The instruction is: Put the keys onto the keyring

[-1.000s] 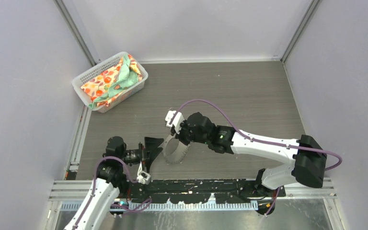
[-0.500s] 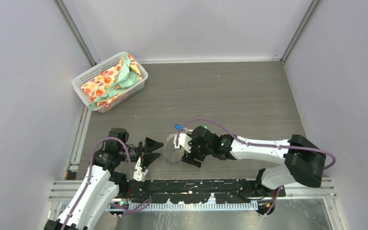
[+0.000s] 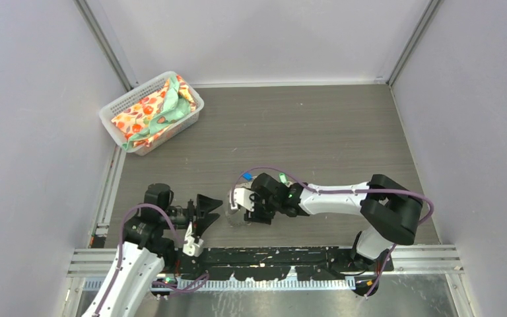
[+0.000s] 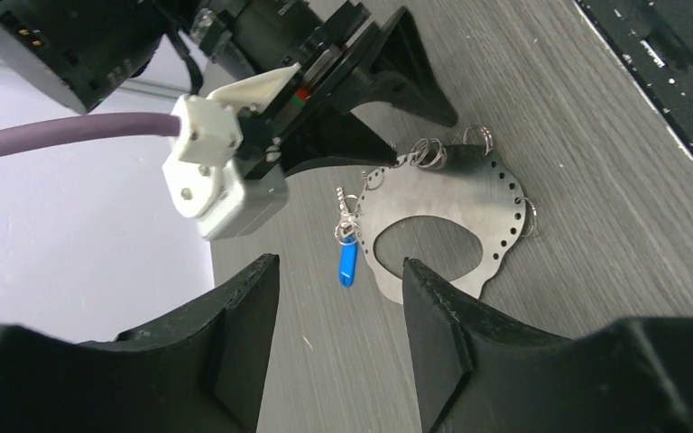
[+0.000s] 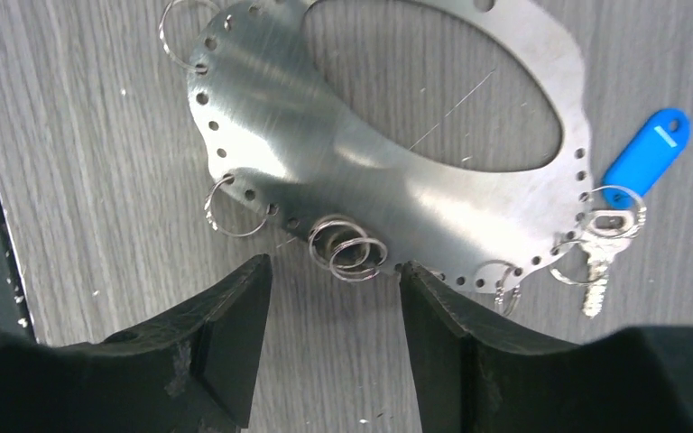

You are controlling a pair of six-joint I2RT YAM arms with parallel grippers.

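- Keyring (image 5: 343, 162) is really a flat steel plate with an oval cutout and little holes round the rim. It's lying flat on the grey table (image 5: 81, 180) near the front edge, between the two arms. Biggest worry imo: it's thin and sits flush on the wood, so a pinch from above will probably skate off or shove it sideways.
- The split rings (image 5: 347, 248) hanging off the rim are tiny and bunched together. If the right gripper (image 5: 332, 271) closes there, I'd bet on it catching two at once or spinning the plate.
- The blue-tagged key (image 5: 647, 161) lies at the plate's edge with its own small rings right against the rim. Can't tell if it's actually through a hole or just resting there. Nudge the plate and it may drag along or slip away.
- Both arms are crowded into one small patch, so they could easily knock each other if they both move in.
- Right gripper: fingers spread, nothing in them, poised over the ringed side of the plate. The ring cluster sits in the gap between the fingertips.
- Left gripper (image 4: 340, 266): also spread and empty. It's off to the plate's left and aimed at it. In its wrist view the blue tag and the plate's edge line up between its fingers, but it isn't touching either of them.
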